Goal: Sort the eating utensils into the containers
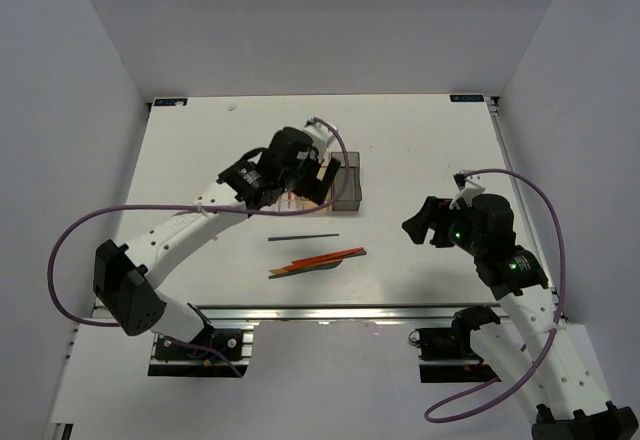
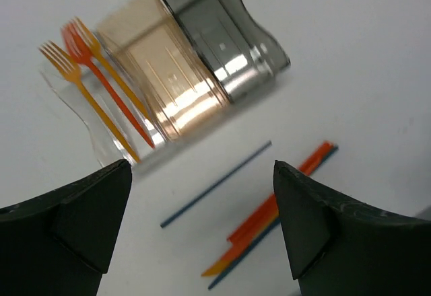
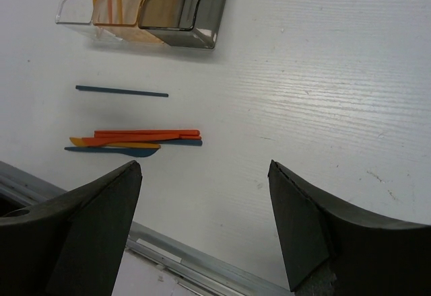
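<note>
On the table (image 1: 200, 140): left gripper (image 2: 201, 175) spread and empty above the containers (image 2: 168, 67) at mid-surface; right gripper (image 3: 205, 168) spread too, near the right edge. Orange forks (image 2: 101, 87) in the clear bin (image 2: 71, 111). Reach toward the near edge for the bundled utensils (image 1: 318, 259); pinch one only, mid-handle, clear of the lone dark stick (image 1: 303, 237).

White table (image 1: 420, 140) (scuffed), grey walls (image 1: 60, 80).

A white table (image 1: 420, 140) stands enclosed by plain pale grey walls (image 1: 80, 80) under even light.
</note>
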Action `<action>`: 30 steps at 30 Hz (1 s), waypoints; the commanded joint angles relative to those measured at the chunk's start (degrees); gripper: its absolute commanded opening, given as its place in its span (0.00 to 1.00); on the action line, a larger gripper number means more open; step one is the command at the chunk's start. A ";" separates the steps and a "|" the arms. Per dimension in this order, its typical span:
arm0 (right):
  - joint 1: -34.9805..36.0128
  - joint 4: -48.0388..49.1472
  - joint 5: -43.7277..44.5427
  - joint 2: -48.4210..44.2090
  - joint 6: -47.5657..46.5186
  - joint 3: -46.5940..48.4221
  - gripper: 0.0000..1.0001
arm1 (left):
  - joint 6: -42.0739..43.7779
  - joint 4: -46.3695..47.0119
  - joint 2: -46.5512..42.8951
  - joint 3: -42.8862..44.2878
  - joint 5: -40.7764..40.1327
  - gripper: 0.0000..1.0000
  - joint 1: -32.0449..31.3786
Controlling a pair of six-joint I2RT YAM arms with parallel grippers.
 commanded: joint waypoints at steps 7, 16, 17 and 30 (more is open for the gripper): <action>0.34 2.06 -2.30 -1.36 -0.45 0.36 0.82 | 9.19 -4.34 0.73 -9.74 5.53 0.95 -5.35; 0.43 3.03 -4.24 -1.01 -0.63 -0.52 0.82 | 11.74 -7.95 9.52 -8.07 3.61 0.89 -10.19; 0.43 3.03 -4.24 -1.01 -0.72 -0.43 0.82 | 12.09 -7.51 10.14 -8.42 3.34 0.88 -10.19; 0.61 3.38 -5.64 -3.03 -0.98 -1.04 0.82 | 14.99 -4.43 18.93 -6.84 6.32 0.68 -5.89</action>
